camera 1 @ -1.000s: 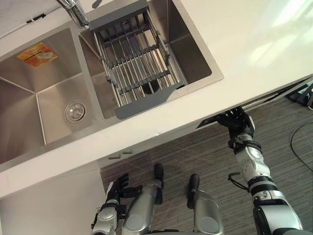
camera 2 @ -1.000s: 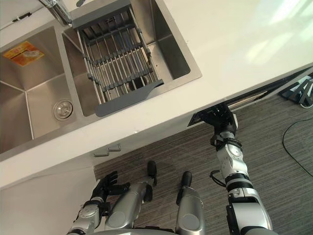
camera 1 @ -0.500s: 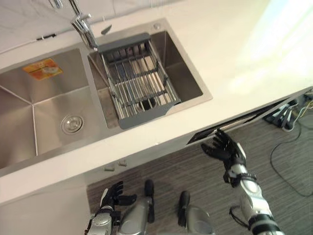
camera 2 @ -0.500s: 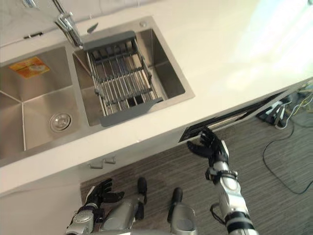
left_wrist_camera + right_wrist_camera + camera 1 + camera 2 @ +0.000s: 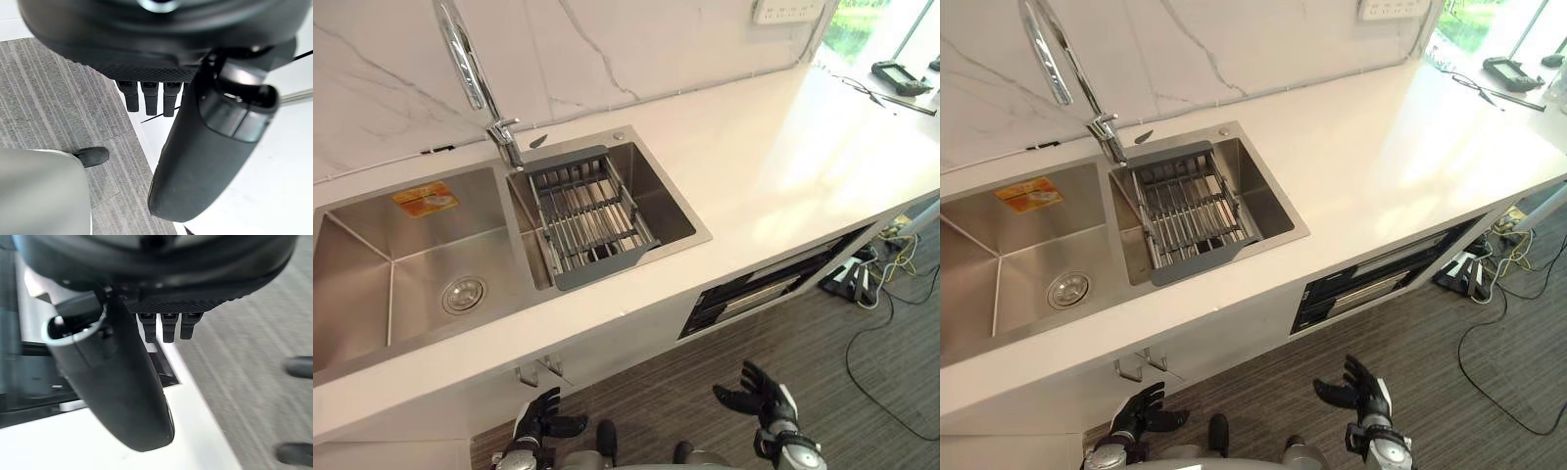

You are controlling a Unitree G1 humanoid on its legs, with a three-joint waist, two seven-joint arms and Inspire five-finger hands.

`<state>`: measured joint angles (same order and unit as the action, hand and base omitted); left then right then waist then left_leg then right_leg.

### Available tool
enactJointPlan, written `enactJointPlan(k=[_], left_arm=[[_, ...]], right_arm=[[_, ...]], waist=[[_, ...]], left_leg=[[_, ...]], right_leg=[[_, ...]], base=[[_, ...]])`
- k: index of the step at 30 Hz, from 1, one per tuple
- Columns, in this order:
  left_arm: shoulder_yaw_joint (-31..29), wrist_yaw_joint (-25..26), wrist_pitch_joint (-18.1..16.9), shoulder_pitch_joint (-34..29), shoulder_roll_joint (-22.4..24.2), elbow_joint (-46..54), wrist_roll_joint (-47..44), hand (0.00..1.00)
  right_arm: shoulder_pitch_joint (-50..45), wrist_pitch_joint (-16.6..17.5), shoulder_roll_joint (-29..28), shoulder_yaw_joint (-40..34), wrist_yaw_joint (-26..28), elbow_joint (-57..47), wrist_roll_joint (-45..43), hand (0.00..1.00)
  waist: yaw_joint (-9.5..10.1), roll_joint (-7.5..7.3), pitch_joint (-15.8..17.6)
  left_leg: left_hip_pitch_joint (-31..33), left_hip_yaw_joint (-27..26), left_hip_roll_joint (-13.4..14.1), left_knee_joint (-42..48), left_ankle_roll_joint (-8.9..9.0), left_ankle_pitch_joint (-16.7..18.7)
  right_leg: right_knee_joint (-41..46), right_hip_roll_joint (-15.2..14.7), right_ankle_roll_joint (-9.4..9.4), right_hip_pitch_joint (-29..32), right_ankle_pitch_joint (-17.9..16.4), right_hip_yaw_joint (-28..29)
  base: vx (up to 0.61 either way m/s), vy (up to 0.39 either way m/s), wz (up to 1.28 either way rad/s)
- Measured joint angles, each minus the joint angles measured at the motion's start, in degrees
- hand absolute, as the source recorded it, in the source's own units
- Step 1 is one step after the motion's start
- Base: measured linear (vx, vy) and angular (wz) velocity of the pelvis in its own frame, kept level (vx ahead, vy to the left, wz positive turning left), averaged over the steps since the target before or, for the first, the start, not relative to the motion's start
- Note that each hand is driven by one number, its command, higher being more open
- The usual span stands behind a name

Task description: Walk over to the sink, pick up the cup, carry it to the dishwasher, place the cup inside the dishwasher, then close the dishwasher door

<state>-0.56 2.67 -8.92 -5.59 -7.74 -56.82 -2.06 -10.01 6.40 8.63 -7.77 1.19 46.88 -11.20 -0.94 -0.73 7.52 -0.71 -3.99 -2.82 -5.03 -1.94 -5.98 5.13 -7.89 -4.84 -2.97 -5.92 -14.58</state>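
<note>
A white table [image 5: 783, 166] fills the middle of the frame. The sink [image 5: 372, 284] sits in it on the left, with two bowls. A tall shiny tap [image 5: 460, 59] stands behind the sink. A grey rack [image 5: 592, 220] lies across the right bowl. The left bowl has an orange sticker [image 5: 426, 199] and a round drain [image 5: 463, 294]. The dishwasher [image 5: 764, 289] is under the table edge, right of the middle; its top looks dark. Low in the frame, above the striped floor [image 5: 695, 343], the left hand [image 5: 543, 416] and the right hand [image 5: 759, 397] are both open, fingers spread wide, well apart from the dishwasher.
</note>
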Motion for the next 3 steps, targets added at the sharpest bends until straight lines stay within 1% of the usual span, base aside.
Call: enactJointPlan(k=[3], left_arm=[[-0.1, 0.0, 0.1, -0.5, 0.0, 0.0, -0.1, 0.9]], right_arm=[[-0.2, -0.8, -0.5, -1.7, -0.2, 3.0, -0.5, 0.9]], waist=[[0.01, 0.18, -1.0]], left_leg=[[-0.5, 0.5, -0.3, -0.3, 0.01, 0.0]], right_leg=[[0.0, -0.3, -0.14, -0.8, -0.2, -0.5]], base=[[-0.01, 0.014, 0.08]])
